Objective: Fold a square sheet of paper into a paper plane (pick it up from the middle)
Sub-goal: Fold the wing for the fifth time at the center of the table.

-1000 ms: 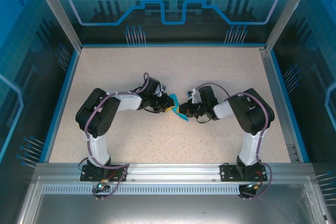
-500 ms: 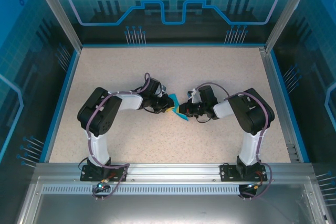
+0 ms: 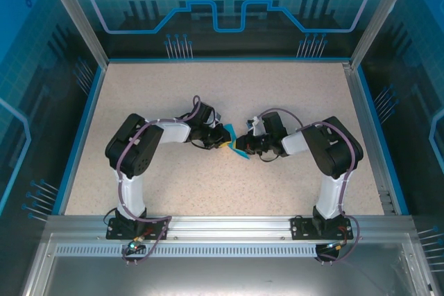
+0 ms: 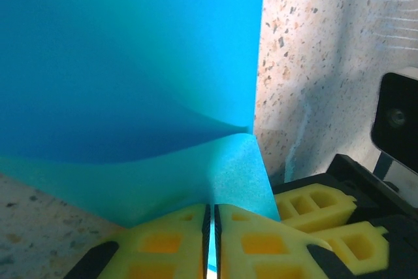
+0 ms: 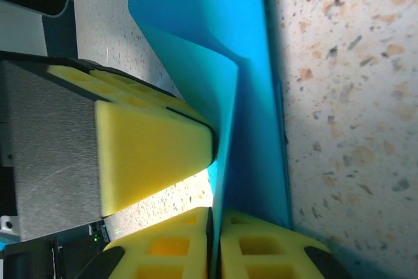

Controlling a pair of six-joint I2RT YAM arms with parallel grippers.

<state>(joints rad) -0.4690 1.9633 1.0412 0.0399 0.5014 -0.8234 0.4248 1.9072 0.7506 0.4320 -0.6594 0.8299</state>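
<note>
Blue paper (image 4: 130, 63) sits at mid-table (image 3: 229, 95), between the arms. Left tool (image 4: 210, 240) is clenched on its bent edge; right tool (image 5: 212, 240) pinches it too. Loosely doubled, no nose or wings. Judged early: most folds remain.

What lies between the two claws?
The blue sheet, bent and pinched by the left claw and right claw; the top view shows it between them.
</note>
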